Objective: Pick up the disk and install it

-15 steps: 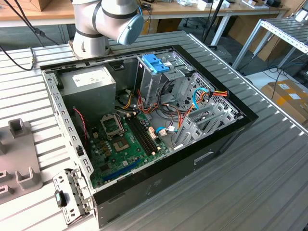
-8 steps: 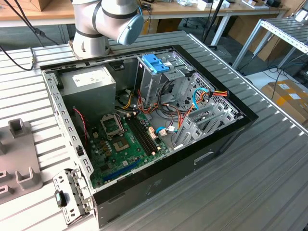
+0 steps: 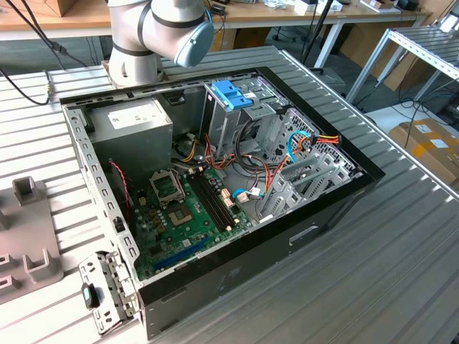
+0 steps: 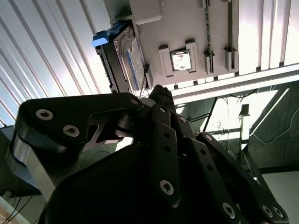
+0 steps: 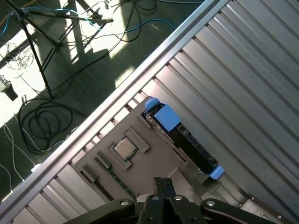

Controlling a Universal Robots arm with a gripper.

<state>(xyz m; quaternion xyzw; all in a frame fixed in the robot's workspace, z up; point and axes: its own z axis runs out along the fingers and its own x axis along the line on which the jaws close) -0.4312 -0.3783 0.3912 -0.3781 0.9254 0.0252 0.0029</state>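
Note:
The disk (image 5: 183,138), a dark drive in a bright blue carrier with a blue end tab, stands on edge at the side of a grey holder plate (image 5: 149,163) on the ribbed metal table. In the second wrist view the disk (image 4: 122,58) appears beyond the black finger links. My gripper (image 5: 163,183) hangs over the holder plate, apart from the disk and a little to one side of it, fingers pressed together with nothing between them. In the second wrist view the gripper (image 4: 157,92) has its tips meeting the same way.
The exterior view has the open computer case (image 3: 330,208) with motherboard (image 3: 186,208), power supply (image 3: 136,122) and a tall grey cage carrying a light-blue bracket (image 3: 233,93). A processor chip (image 5: 124,148) sits in the holder plate. Cables and a tripod (image 5: 42,70) lie past the table edge.

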